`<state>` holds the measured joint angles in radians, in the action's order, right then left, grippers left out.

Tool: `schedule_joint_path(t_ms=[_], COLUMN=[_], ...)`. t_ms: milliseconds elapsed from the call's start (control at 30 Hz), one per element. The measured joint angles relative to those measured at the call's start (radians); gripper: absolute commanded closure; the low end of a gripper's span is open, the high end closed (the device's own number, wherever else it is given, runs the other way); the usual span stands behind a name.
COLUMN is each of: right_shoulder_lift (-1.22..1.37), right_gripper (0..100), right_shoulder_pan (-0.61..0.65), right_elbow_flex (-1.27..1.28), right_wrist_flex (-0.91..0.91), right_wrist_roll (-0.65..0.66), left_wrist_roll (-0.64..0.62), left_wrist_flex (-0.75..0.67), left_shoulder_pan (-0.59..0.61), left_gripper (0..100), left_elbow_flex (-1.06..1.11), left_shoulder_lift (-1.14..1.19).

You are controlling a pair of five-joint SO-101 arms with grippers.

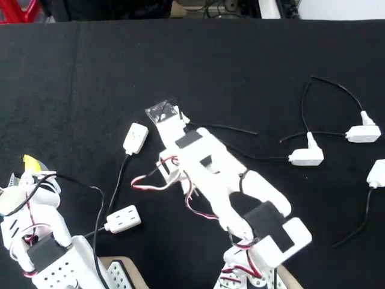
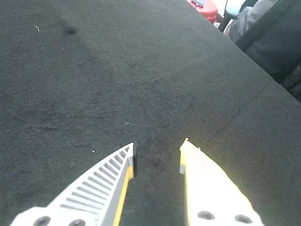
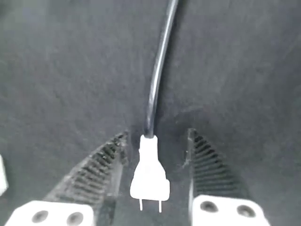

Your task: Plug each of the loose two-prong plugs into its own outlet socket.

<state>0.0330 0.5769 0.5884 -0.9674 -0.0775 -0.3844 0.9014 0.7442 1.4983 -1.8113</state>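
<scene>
Plug position: the two-prong plug (image 3: 149, 176) lies flat at mid tabletop (image 2: 117, 70), just right of the farther outlet socket (image 1: 135, 138). I have the right tool (image 3: 156, 135) spread wide and straddling it, with a gap on each side. The left tool (image 2: 158, 144) is part open, holding nothing, over bare cloth at the near left.

Handling, as I judge it: the body is light, rigid, smooth plastic. I would grip its flat sides behind the prongs, never the prongs themselves. The black cable (image 3: 160, 61) is limp and will drag.

Receptacles: the farther socket and the nearer outlet socket (image 1: 123, 218) both appear to have nothing plugged in. Two more white plugs (image 1: 307, 157) (image 1: 363, 133) lie well apart at the right.
</scene>
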Motion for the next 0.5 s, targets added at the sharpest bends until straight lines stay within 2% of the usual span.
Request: schedule_joint_path(t_ms=[133,300,400,500], right_shoulder_lift=[-0.009,-0.101,-0.112,-0.11], right_gripper=[85.9,86.2,86.4,86.4], right_shoulder_pan=[-0.04,-0.087,-0.094,-0.094], right_elbow_flex=[-0.087,-0.127,-0.117,-0.054], right_wrist_flex=[-0.164,-0.376,-0.394,-0.313], right_wrist_roll=[0.003,0.124,0.203,0.222], left_wrist_roll=[0.0,0.0,0.0,0.0], left_wrist_flex=[0.0,0.0,0.0,0.0], left_shoulder_pan=[0.0,0.0,0.0,0.0], left_gripper=[83,83,83,83], left_elbow_flex=[0.0,0.0,0.0,0.0], left_shoulder_lift=[0.0,0.0,0.0,0.0])
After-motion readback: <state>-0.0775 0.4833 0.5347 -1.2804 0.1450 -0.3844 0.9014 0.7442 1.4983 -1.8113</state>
